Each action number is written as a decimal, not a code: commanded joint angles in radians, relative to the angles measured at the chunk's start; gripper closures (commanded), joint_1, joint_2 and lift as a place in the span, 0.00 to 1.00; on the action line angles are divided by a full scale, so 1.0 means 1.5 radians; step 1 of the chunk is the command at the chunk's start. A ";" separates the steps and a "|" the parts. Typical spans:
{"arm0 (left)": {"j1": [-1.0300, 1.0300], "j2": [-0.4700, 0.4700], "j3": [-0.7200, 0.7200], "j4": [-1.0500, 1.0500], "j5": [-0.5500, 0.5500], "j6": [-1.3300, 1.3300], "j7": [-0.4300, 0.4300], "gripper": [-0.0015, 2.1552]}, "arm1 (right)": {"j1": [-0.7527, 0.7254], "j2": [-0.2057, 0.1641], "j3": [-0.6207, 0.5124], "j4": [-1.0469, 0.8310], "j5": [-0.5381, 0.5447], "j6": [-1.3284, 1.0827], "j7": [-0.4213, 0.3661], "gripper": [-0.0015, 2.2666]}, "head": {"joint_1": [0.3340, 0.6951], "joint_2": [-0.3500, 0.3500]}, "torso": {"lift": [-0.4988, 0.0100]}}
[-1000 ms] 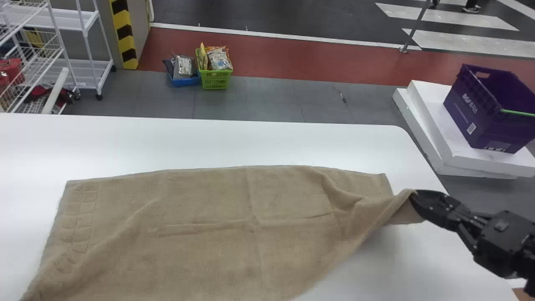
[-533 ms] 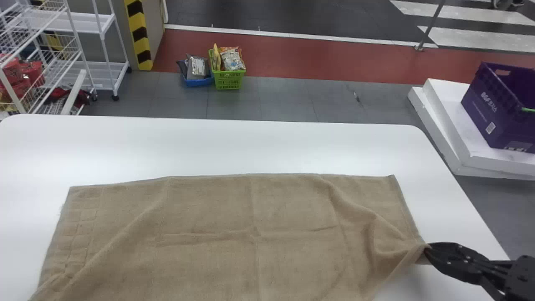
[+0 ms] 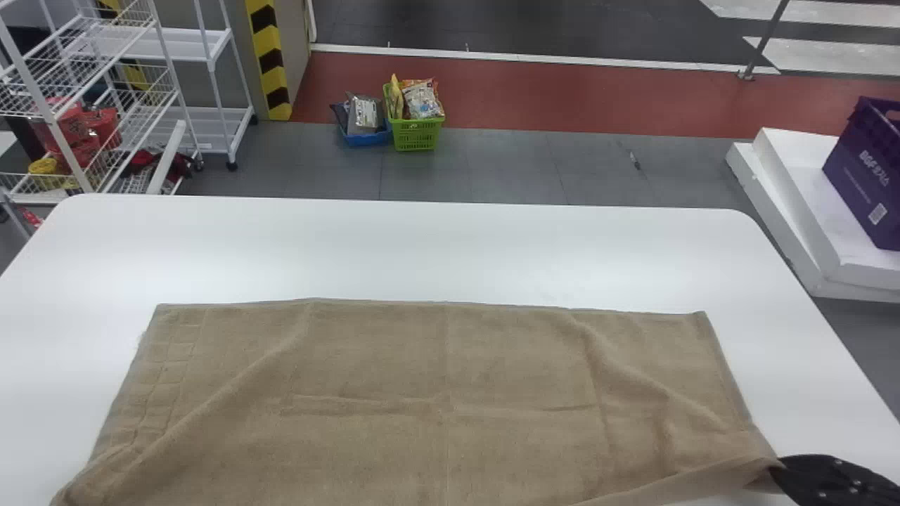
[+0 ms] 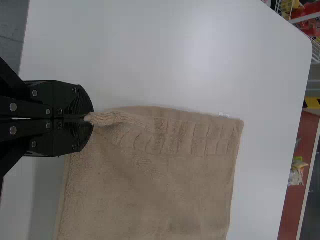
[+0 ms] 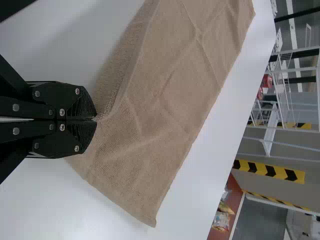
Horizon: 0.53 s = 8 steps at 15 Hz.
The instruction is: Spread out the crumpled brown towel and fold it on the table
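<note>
The brown towel (image 3: 436, 393) lies spread across the white table (image 3: 422, 246), with creases slanting over its left part and its right part. At its right side, near the bottom right corner of the head view, my right gripper (image 3: 779, 469) is shut on the towel's edge. The right wrist view has the right gripper (image 5: 95, 119) pinching a bit of the towel (image 5: 165, 100), which slopes away from the fingertips. In the left wrist view my left gripper (image 4: 90, 118) is closed on a bunched corner of the towel (image 4: 175, 185), beside its ribbed band.
Beyond the table's far edge, a green basket (image 3: 416, 133) and a blue basket (image 3: 365, 138) stand on the floor. White wire racks (image 3: 169, 105) are at the far left. A purple crate (image 3: 868, 172) rests on white slabs (image 3: 794, 211) at the right.
My right gripper has come nearer and further right with the towel's edge, and the towel's right side is spread wider. The head view has shifted, moving the background rightward in it.
</note>
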<state>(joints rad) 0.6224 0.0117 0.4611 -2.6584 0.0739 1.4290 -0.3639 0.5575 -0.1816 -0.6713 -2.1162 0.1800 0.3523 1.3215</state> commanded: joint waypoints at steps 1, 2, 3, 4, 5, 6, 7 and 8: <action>0.001 0.000 0.003 0.003 -0.006 0.000 0.000 0.60 | 0.010 -0.009 -0.008 0.007 0.007 0.002 0.003 0.74 | 1.00 0.40 | 0.73; 0.001 0.000 0.003 0.004 -0.008 0.000 0.001 0.59 | 0.016 -0.011 -0.014 0.010 0.006 0.002 0.009 0.74 | 1.00 0.39 | 0.73; 0.001 0.000 0.008 0.004 -0.009 0.000 0.001 0.58 | 0.022 -0.012 -0.017 0.014 0.003 0.002 0.012 0.74 | 1.00 0.39 | 0.73; 0.001 -0.001 0.011 0.004 -0.013 0.000 0.003 0.47 | 0.029 -0.012 -0.017 0.019 0.000 0.000 0.021 0.72 | 1.00 0.38 | 0.73; 0.001 -0.001 0.015 0.003 -0.014 0.000 0.003 0.32 | 0.039 -0.012 -0.019 0.025 -0.005 -0.004 0.022 0.55 | 1.00 0.38 | 0.73; 0.001 -0.001 0.017 0.003 -0.014 0.002 0.003 0.10 | 0.045 -0.012 -0.018 0.030 -0.006 -0.008 0.022 0.34 | 1.00 0.39 | 0.73; 0.001 -0.001 0.017 0.003 -0.014 0.002 0.003 0.00 | 0.047 -0.012 -0.018 0.037 -0.006 -0.012 0.018 0.15 | 1.00 0.40 | 0.73; 0.002 -0.001 0.018 -0.001 -0.014 0.004 0.003 0.00 | 0.047 -0.012 -0.018 0.045 -0.006 -0.021 0.014 0.06 | 1.00 0.40 | 0.73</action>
<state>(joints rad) 0.6244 0.0107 0.4858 -2.6549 0.0522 1.4318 -0.3592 0.6243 -0.1994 -0.6980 -2.0635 0.1709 0.3342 1.3463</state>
